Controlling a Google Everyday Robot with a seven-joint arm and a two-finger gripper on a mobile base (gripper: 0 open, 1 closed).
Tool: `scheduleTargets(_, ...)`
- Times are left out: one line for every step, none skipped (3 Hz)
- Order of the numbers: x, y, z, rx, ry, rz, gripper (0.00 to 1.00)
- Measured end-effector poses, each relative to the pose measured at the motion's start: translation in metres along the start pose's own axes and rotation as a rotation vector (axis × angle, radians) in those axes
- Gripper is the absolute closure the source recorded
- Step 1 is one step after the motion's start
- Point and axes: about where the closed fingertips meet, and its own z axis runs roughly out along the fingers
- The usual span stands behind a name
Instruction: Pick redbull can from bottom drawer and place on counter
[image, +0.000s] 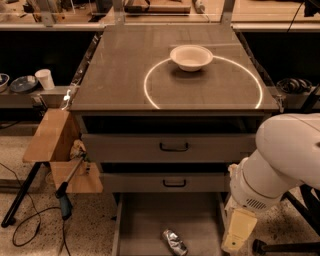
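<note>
The redbull can, silver and crinkled, lies on its side on the floor of the open bottom drawer, near its front middle. The counter with its white circle is above, with a white bowl on the circle's far edge. My white arm comes in from the right. The gripper hangs at the drawer's right edge, to the right of the can and apart from it.
Two closed grey drawers with black handles sit above the open one. A wooden stand and a tool with cables are at the left. A white cup stands on the left shelf.
</note>
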Motion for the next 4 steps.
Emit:
scheduleTargets(-0.028, 0.012, 0.021, -0.067, -0.021, -0.053, 0.0)
scheduleTargets(-0.028, 0.012, 0.021, -0.067, -0.021, -0.053, 0.0)
scheduleTargets(-0.026, 0.01, 0.024, -0.071, -0.028, -0.031, 0.0)
scheduleTargets(-0.027, 0.008, 0.034, -0.067, -0.038, -0.012, 0.0)
